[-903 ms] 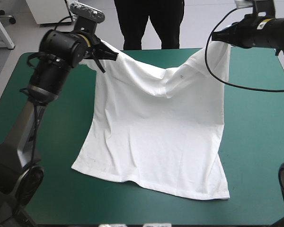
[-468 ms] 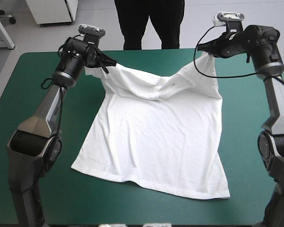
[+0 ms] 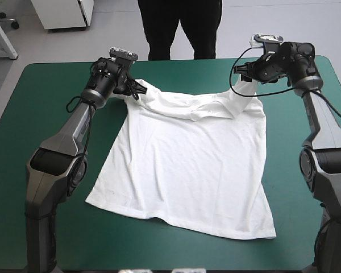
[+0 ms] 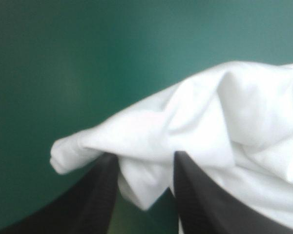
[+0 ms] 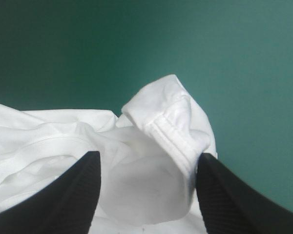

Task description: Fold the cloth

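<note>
The T-shirt lies spread on the table, its bottom hem toward the near edge and its shoulders toward the far edge, where both arms are down low.

The right gripper stands wide open, and a sleeve sits humped up between its black fingers rather than lying flat. The left gripper has its fingers parted too, though less widely. A fold of shoulder cloth hangs in the gap, and it does not look pinched to me.

The shoulders are what I would worry about. Along the far edge the shirt is bunched and ridged, not smooth, and it narrows toward the collar, so the whole thing sits a bit skewed. Any fold made from this layout would likely trap those wrinkles and come out lopsided.

The other risk is snagging. With cloth draped between the fingers on both sides, an arm backing away could catch a fold and drag that corner along. That would pull the body out of square, or flip the sleeve over onto the chest.
</note>
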Tool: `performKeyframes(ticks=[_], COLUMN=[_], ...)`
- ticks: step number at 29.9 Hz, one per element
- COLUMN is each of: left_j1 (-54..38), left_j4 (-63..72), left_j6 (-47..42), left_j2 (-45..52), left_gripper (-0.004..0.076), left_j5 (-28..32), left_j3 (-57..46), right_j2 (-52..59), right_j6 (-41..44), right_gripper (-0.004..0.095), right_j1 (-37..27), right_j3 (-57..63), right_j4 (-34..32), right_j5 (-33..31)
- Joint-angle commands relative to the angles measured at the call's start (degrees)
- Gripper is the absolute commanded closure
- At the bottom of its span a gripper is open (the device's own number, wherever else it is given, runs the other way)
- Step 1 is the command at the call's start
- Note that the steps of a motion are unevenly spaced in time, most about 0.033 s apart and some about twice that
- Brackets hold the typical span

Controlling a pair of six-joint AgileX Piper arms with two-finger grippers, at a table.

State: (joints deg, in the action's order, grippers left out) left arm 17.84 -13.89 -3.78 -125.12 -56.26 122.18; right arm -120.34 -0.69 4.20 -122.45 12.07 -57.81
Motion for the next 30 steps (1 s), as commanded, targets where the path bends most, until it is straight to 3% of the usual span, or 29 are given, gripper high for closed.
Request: performKeyframes(ticks=[1, 11, 17, 23, 30], left_j1=[-0.3, -0.5, -0.7, -0.7, -0.7], left_j4=[-0.5, -1.1, 3.5, 1.6, 3.8], left_j6=[-1.1, 1.3, 4.8, 7.1, 7.1], left_j2=[6.8, 24.5, 35.8, 48.8, 60.7], left_gripper=[0.0250, 0.0251, 0.0253, 0.0333, 0.0337], left_j5=[0.7, -9.5, -11.3, -14.7, -17.5], left_j3=[1.7, 1.5, -0.7, -15.0, -34.8], right_j2=[4.9, 16.1, 26.0, 39.1, 54.0], right_j6=[0.7, -0.4, -0.4, -0.3, 1.1], right_gripper=[0.0354, 0.0469, 0.0469, 0.0469, 0.0465], right_j1=[-0.1, 0.0, 1.5, 5.1, 6.8], right_j3=[-4.0, -4.5, 2.9, 18.8, 34.4], right_j4=[0.9, 1.6, 1.9, -3.5, -6.1], right_j5=[0.2, -12.9, -13.7, -13.7, -13.7])
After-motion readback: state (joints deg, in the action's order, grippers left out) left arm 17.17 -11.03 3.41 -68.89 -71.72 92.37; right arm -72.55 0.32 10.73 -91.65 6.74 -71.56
